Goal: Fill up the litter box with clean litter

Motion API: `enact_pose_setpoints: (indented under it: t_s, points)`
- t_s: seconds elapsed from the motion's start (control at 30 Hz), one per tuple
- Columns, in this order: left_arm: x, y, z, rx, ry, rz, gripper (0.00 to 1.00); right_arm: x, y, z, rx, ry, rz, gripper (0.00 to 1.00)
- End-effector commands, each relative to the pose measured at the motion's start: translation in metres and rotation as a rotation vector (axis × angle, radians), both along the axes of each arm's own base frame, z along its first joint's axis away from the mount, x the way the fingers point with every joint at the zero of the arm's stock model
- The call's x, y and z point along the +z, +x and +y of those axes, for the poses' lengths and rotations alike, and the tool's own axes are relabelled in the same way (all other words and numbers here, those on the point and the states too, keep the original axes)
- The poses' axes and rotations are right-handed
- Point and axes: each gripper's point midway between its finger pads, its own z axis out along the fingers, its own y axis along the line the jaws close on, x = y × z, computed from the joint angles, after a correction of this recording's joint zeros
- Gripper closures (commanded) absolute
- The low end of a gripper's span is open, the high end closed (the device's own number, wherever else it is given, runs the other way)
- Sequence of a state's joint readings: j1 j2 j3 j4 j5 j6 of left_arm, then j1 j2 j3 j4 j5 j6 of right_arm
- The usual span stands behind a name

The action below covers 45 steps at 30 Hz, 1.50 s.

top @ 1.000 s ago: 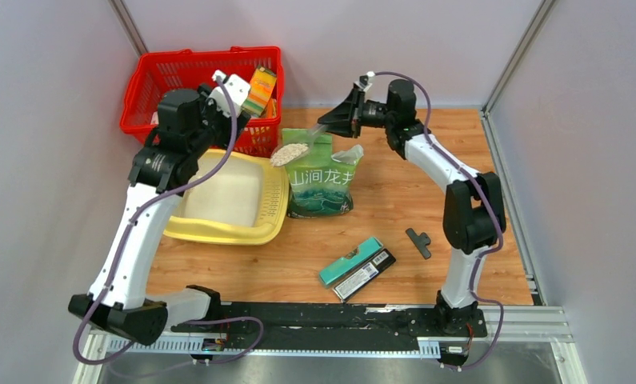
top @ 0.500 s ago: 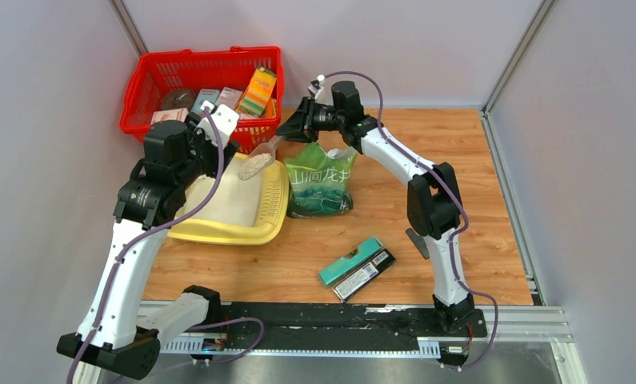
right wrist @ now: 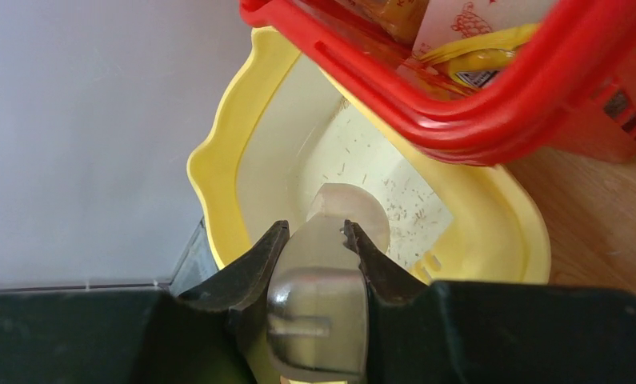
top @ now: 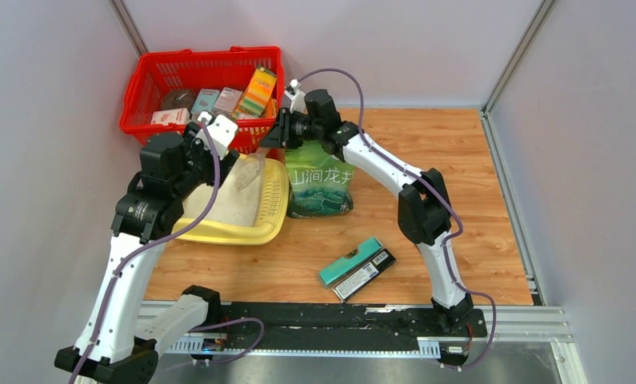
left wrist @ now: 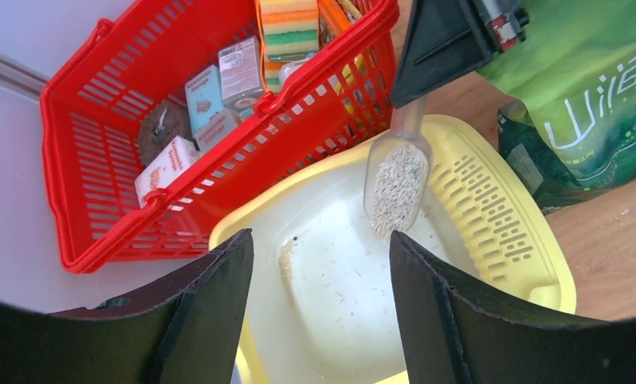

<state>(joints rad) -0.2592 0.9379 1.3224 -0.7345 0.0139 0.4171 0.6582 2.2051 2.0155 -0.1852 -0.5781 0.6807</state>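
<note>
Aloft, right fingers (right wrist: 270, 244) tight on scoop (left wrist: 408, 132) of clean litter (left wrist: 394, 188) above litter box (left wrist: 490, 216); left fingers (left wrist: 234, 268) apart, empty.

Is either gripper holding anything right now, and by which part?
The right gripper clamps the translucent plastic scoop, loaded with beige litter granules, by its handle. The left gripper is open and holds nothing.

Litter box (top: 246, 230) partly hidden behind left arm (top: 164, 160), scoop (right wrist: 356, 211) handle end buried in right gripper (right wrist: 314, 232); green bag (left wrist: 586, 92) cut by frame edge
</note>
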Motion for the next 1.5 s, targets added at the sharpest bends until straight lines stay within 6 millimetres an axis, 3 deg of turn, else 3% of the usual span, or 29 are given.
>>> enact_pose_setpoints:
  t_s: [0.0, 0.07, 0.17, 0.3, 0.4, 0.53, 0.6, 0.77, 0.97, 1.0, 1.03, 1.13, 1.23, 1.47]
  points:
    - [0.012, -0.002, -0.004, -0.008, -0.055, -0.053, 0.29, 0.048, 0.001, 0.019, -0.012, 0.024, -0.229, 1.0]
    - [0.013, -0.003, -0.004, -0.007, -0.065, -0.06, 0.29, 0.061, 0.005, 0.026, -0.039, 0.016, -0.301, 1.0]
    - [0.012, -0.003, -0.005, -0.009, -0.07, -0.06, 0.29, 0.065, 0.003, 0.043, -0.043, 0.038, -0.324, 1.0]
    - [0.013, -0.006, -0.005, -0.015, -0.073, -0.061, 0.29, 0.082, -0.008, 0.062, -0.026, 0.084, -0.395, 1.0]
    - [0.011, -0.008, -0.005, -0.02, -0.07, -0.057, 0.29, 0.083, -0.009, 0.062, -0.01, 0.067, -0.44, 1.0]
    - [0.009, -0.01, -0.01, -0.048, -0.074, -0.057, 0.29, 0.09, -0.009, 0.048, 0.017, 0.028, -0.54, 1.0]
    - [0.007, -0.012, -0.017, -0.099, -0.075, -0.057, 0.28, 0.117, -0.019, 0.04, 0.05, 0.056, -0.636, 1.0]
    - [0.01, -0.016, -0.039, -0.218, -0.116, -0.059, 0.27, 0.162, -0.048, 0.016, 0.159, 0.089, -0.895, 1.0]
    - [0.01, -0.006, -0.054, -0.304, -0.102, -0.061, 0.27, 0.174, -0.081, -0.037, 0.305, 0.068, -0.876, 1.0]
    - [0.009, -0.003, -0.055, -0.315, -0.08, -0.072, 0.28, 0.164, -0.08, -0.046, 0.299, 0.048, -0.847, 1.0]
    - [0.007, 0.003, -0.055, -0.314, -0.073, -0.077, 0.28, 0.179, -0.09, -0.058, 0.289, 0.056, -0.871, 1.0]
    - [0.005, 0.018, -0.06, -0.33, -0.059, -0.108, 0.32, 0.181, -0.105, -0.077, 0.299, 0.033, -0.875, 1.0]
    - [0.004, 0.031, -0.074, -0.393, -0.067, -0.117, 0.36, 0.181, -0.113, -0.088, 0.289, 0.021, -0.853, 1.0]
    - [0.012, 0.046, -0.112, -0.534, -0.086, -0.13, 0.41, 0.173, -0.105, -0.091, 0.226, -0.003, -0.783, 1.0]
